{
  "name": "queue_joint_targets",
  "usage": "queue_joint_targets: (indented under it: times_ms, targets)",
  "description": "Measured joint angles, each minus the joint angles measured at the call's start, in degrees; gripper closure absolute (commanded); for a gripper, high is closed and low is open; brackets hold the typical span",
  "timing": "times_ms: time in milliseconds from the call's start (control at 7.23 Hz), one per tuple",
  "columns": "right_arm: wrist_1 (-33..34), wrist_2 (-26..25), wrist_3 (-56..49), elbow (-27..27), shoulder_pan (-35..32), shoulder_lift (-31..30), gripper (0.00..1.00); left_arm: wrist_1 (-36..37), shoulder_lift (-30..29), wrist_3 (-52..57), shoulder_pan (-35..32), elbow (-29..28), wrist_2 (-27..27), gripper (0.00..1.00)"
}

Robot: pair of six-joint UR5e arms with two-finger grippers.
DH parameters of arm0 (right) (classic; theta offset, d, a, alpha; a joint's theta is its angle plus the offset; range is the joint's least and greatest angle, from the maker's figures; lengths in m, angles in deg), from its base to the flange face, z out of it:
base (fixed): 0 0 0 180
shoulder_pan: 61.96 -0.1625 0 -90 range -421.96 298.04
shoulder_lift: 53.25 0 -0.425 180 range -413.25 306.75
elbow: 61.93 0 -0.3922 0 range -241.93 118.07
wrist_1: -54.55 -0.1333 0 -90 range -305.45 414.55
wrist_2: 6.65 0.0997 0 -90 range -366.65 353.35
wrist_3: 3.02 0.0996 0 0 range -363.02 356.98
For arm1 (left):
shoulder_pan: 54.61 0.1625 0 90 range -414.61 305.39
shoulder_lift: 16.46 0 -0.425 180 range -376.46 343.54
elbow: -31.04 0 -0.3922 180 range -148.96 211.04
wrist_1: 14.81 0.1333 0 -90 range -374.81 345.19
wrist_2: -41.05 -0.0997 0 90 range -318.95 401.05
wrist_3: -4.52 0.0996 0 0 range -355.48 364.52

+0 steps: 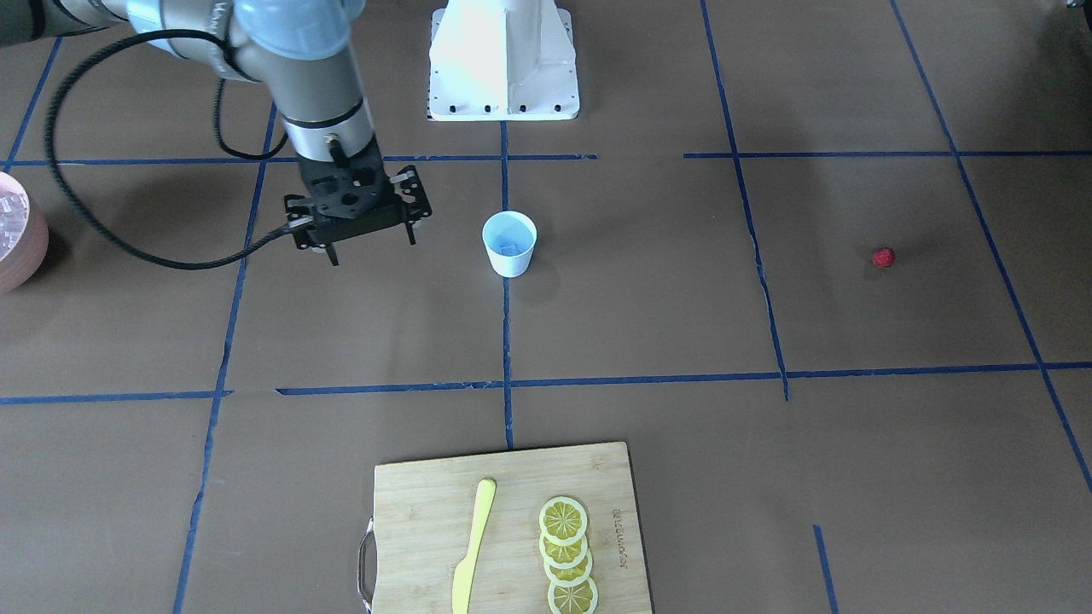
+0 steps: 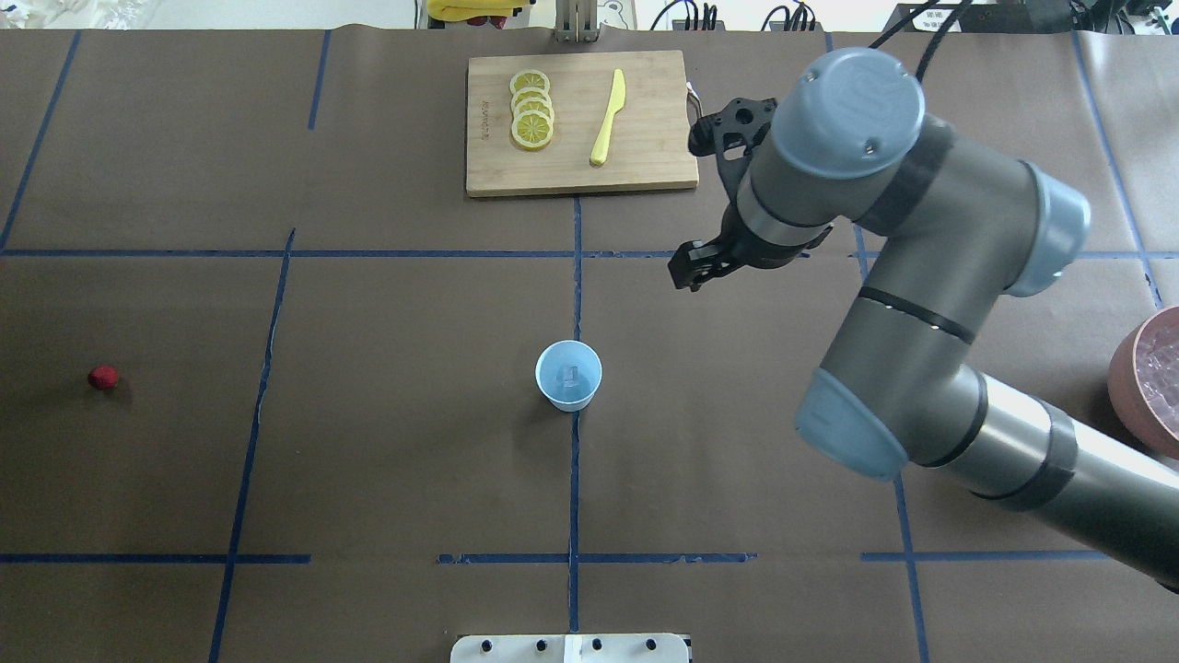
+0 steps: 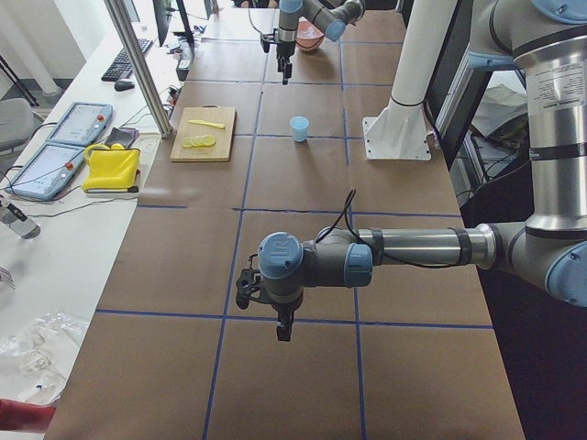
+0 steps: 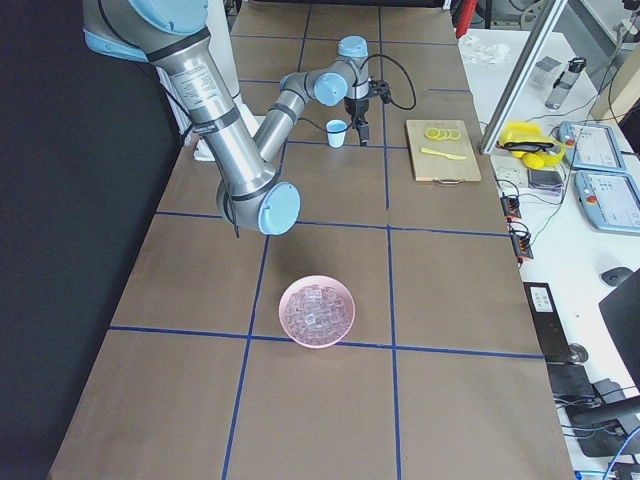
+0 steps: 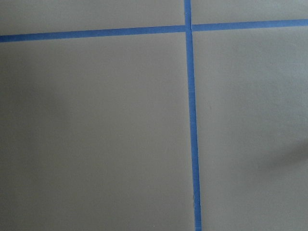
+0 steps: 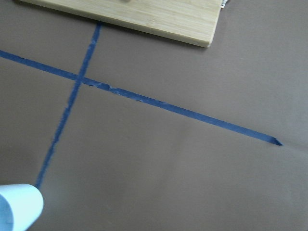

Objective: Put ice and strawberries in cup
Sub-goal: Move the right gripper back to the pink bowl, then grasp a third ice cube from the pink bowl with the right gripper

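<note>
Ice (image 2: 571, 376) lies in the cup (image 1: 509, 243), one clear piece on its floor, near the middle of the front view. More fills the bowl (image 1: 31, 260) at that view's left edge. The strawberry (image 1: 884, 257) sits alone on the table (image 1: 648, 324) at centre right, well apart from the cup. The right gripper (image 1: 372, 246) hangs just left of the cup, its fingers (image 1: 330, 252) spread with nothing between them. The left gripper (image 3: 283, 328) shows only in the left side view, low centre, over bare table. I cannot tell whether it is spread or closed.

The step in hand looks like a fetch: more ice from the bowl for the right arm, or the strawberry for the left. For the strawberry, come straight down with the fingers wide and centred so it does not roll. Close gently, lift clear of the rim, and release low over the mouth so the light cup does not tip.
</note>
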Motion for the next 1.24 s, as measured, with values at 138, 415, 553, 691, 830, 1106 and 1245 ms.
queue_joint_targets:
  times_ms: [138, 415, 553, 691, 830, 1106, 1245]
  targets:
    - [-0.1, 2.1, -5.1, -3.1, -3.4, -5.1, 0.00, 0.0, 0.0, 0.0, 0.0, 0.0, 0.0, 0.00]
    - [-0.2, 5.5, -18.8, -7.9, -11.1, -16.5, 0.01, 0.0, 0.0, 0.0, 0.0, 0.0, 0.0, 0.00]
    - [-0.4, 8.5, -27.2, -9.1, -16.1, -22.0, 0.01, 0.0, 0.0, 0.0, 0.0, 0.1, 0.0, 0.00]
    - [-2.4, 10.7, -34.3, -9.5, -20.4, -27.9, 0.01, 0.0, 0.0, 0.0, 0.0, 0.1, 0.0, 0.00]
    - [-8.0, 11.8, -38.8, -9.1, -23.1, -34.5, 0.01, 0.0, 0.0, 0.0, 0.0, 0.2, 0.0, 0.00]
    - [-25.0, 14.1, -44.1, -3.2, -26.2, -44.7, 0.01, 0.0, 0.0, 0.0, 0.0, 0.2, 0.0, 0.00]
    - [-31.1, 15.3, -48.3, 1.4, -27.9, -46.7, 0.01, 0.0, 0.0, 0.0, 0.0, 0.2, 0.0, 0.00]
